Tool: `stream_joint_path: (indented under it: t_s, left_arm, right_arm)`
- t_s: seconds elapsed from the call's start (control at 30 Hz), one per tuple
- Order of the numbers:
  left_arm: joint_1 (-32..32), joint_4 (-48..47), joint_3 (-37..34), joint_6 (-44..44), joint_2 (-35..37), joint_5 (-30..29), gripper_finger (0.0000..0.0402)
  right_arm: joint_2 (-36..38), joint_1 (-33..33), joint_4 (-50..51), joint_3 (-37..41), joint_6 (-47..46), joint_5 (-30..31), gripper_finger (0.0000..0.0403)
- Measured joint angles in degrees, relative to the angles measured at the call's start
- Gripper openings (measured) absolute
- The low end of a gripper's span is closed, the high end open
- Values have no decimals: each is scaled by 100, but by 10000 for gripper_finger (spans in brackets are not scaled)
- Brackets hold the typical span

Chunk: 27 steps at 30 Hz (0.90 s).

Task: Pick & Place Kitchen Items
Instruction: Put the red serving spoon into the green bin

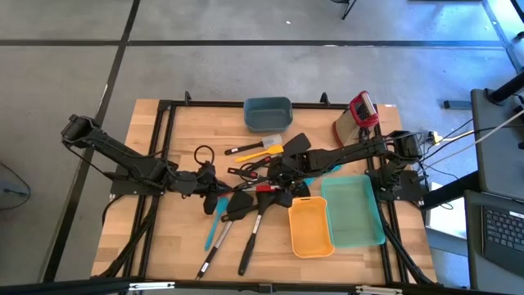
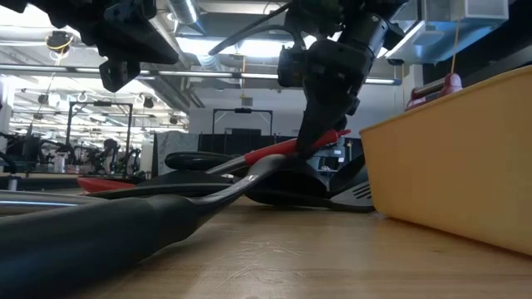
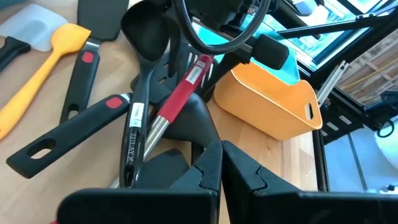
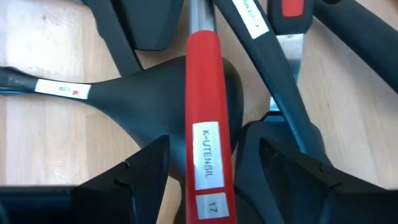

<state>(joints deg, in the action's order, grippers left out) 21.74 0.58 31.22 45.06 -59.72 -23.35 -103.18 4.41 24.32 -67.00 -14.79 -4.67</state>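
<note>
Utensils (image 1: 258, 187) heaped, wooden table (image 1: 180, 238), workshop beyond

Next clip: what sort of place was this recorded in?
Probably a robotics lab or workshop: a framed wooden table on a bare concrete floor, exposed ceiling pipes and strip lights, and similar rigs in the background.

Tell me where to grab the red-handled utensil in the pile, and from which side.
Grip the red-handled utensil on its red sleeve, coming straight down from above. The sleeve lies across the top of the black utensils, so its flanks are free. The right end effector already straddles it, fingers open.
</note>
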Motion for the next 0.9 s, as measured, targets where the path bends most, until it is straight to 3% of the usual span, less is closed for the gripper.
stream_joint_path:
  t_s: [0.43, 0.9]
  left_arm:
    - [2, -57, 0, 11, 0, 29, 1]
    - [1, -66, 0, 84, 0, 26, 1]
  right_arm:
    - [0, -89, 100, 17, -434, 17, 241]
    - [0, -137, 120, 20, -426, -114, 95]
